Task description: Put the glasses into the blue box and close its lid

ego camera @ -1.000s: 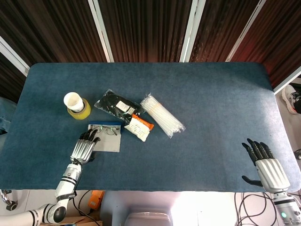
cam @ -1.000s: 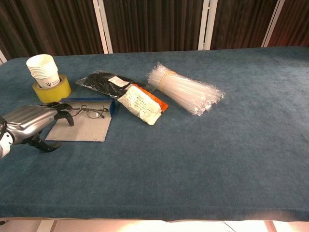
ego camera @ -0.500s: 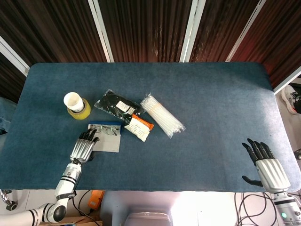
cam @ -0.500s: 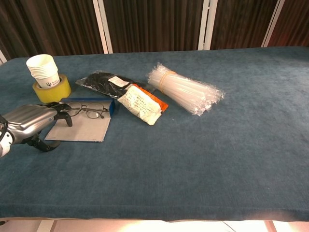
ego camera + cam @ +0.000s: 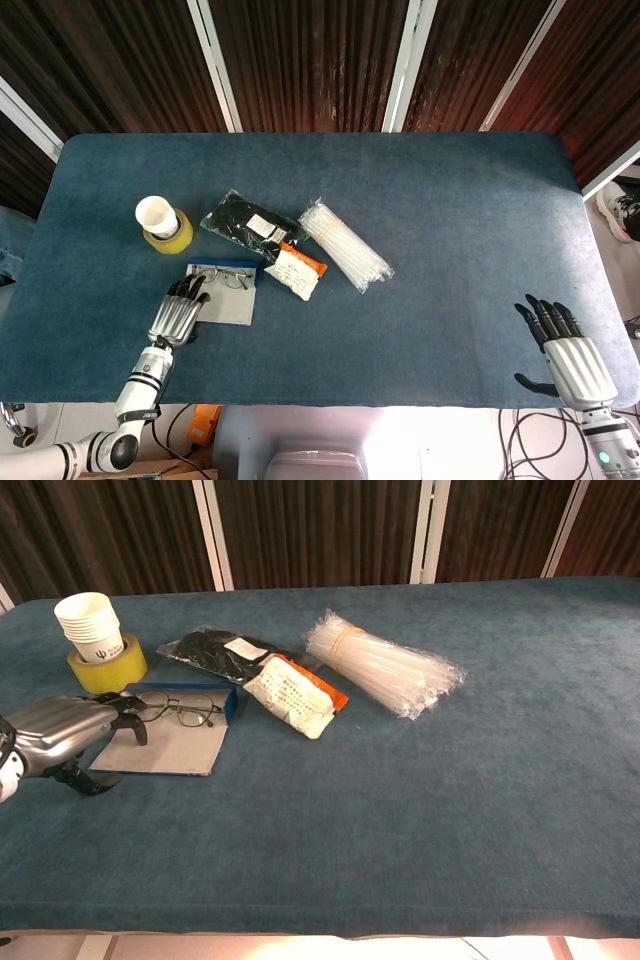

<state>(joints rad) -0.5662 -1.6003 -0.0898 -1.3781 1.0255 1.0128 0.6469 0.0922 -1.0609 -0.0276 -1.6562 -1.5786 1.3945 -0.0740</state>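
The blue box (image 5: pixel 226 305) (image 5: pixel 165 748) lies open at the front left of the table, its grey inside facing up and its blue wall at the far edge. The thin-framed glasses (image 5: pixel 233 276) (image 5: pixel 186 713) lie across its far part, folded. My left hand (image 5: pixel 177 313) (image 5: pixel 58 736) lies flat at the box's left edge. Its dark fingertips (image 5: pixel 128 718) reach the glasses' left temple end, while the thumb rests apart on the cloth. My right hand (image 5: pixel 563 355) rests at the table's front right corner with its fingers spread and nothing in it; only the head view shows it.
A stack of paper cups in a yellow tape roll (image 5: pixel 162 222) (image 5: pixel 96 638) stands behind the box. A black packet (image 5: pixel 244 222) (image 5: pixel 214 650), a white-and-orange packet (image 5: pixel 297 271) (image 5: pixel 295 696) and a bundle of clear straws (image 5: pixel 346 245) (image 5: pixel 385 665) lie to its right.
My left hand has slid slightly back toward the left, and the box with the glasses has shifted a little with it. The right hand has not moved.
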